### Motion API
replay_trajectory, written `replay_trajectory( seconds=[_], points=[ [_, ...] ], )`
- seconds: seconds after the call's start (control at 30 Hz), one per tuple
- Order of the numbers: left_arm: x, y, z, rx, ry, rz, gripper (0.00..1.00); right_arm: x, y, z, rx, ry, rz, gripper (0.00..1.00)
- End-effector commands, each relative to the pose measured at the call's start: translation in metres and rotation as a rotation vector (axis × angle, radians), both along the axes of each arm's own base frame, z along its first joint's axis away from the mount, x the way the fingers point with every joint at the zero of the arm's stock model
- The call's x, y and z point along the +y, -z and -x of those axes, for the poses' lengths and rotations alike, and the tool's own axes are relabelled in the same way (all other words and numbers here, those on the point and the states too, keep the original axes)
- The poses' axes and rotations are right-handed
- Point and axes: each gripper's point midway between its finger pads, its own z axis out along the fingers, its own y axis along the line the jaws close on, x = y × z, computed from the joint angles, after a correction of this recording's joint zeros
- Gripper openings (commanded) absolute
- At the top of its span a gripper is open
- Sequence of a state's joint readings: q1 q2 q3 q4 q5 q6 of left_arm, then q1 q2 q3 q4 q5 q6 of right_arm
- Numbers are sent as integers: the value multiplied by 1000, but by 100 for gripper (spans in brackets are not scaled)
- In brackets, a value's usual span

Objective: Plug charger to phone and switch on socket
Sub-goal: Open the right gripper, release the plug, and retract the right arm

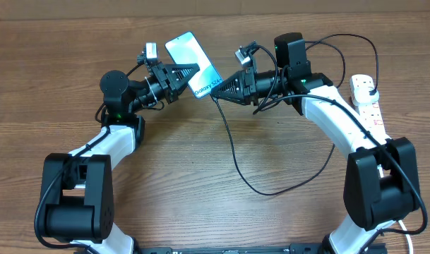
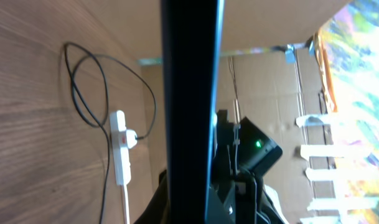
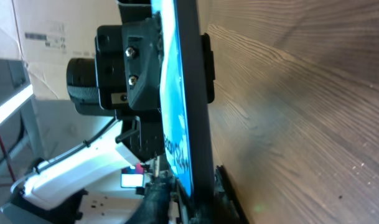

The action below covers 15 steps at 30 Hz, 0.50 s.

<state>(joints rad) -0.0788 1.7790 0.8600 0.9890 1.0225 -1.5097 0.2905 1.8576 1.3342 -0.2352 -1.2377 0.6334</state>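
Phone (image 1: 193, 62) is pinched in my left gripper (image 1: 188, 73). The jaws are pressed onto it about halfway along one long side. From the right wrist, one of those fingers (image 3: 139, 68) lies on the blue screen face and the other on the dark back. It is held off the table (image 1: 200, 204) and tilted, with its screen turned up to the overhead camera and the short edge with the dark lettering pointing at my right arm.

My right gripper (image 1: 218, 90) is nosed up against that lettered short edge. Those jaws are nearly shut, but I cannot tell whether they are nipping something, because the phone's body and my own fingers hide their tips. The thin end of the charger (image 1: 236, 159) comes in at the same spot, just below the phone's corner, and I cannot make out whether its tip is seated.

From there the black cable drops to the wood, sweeps in a wide curve toward my base and climbs back up beside my right forearm.

Well apart from the phone, at the far right of the table, lies the socket (image 1: 370, 106), with a white plug (image 1: 363, 83) in its far end
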Motion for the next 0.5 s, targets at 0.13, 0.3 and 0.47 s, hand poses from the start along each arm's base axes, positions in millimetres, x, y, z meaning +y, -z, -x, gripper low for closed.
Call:
replay_trajectory(
  seconds=[0.13,0.3,0.47],
  points=[
    [-40,5,64,-38,363,-36,4,-3,-21,-10,-201,4,-15,46],
    [-33,13,60,-18,347,-48,4,-11,-32,-4,-288,-4,-12,54],
    [-32,17,58,-22,339,-59,4,-29,-50,0,-364,36,21,59]
  ],
)
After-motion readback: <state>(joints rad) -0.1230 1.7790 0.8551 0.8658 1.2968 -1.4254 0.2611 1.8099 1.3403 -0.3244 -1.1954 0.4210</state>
